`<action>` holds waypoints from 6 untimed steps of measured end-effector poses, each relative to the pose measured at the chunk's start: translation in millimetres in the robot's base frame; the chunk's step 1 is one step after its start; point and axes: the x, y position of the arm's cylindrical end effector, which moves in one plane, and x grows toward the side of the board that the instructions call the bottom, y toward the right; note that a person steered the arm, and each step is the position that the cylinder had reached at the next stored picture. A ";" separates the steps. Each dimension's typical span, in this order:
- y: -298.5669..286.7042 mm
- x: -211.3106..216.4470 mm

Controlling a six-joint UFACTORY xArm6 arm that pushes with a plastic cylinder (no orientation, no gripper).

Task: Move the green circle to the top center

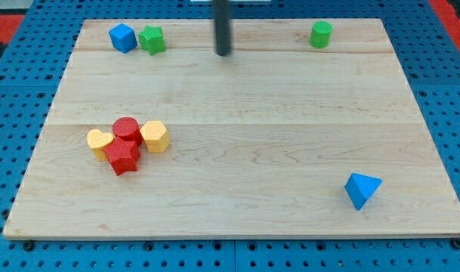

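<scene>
Eight blocks sit on the wooden board [290, 136], and none of them, nor the board, carries any lettering I can read. I have no jaws to open or close on this rig, only a straight dark rod holding nothing; my tip [223, 54] rests on bare wood near the view's top, slightly left of centre, touching no block.

To the view's right of my tip, well apart from it, the green circle [320, 35] stands alone close to the top edge. To the view's left of my tip, also clear of it, a green block [152, 39] of a jagged, star-like outline sits just beside a blue block [121, 37] that looks hexagonal; whether those two touch I cannot tell.

At the view's left middle, four blocks are bunched together: a red circle [127, 128], a red star-like block [121, 156] below it, a yellow heart-like block [100, 141] on their left and a yellow hexagonal block [154, 136] on their right. Near the view's bottom right, a blue triangle [362, 189] lies by itself.

The rod's upper part is cut off by the top of the view, so the arm itself is out of sight. Around the board a blue perforated table [10, 136] shows, with red patches at both top corners.
</scene>
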 end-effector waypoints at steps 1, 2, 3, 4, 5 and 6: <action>127.5 10.2; 169.2 -32.1; 137.4 -71.7; 48.8 -82.3; 37.6 -82.8; 54.3 -110.9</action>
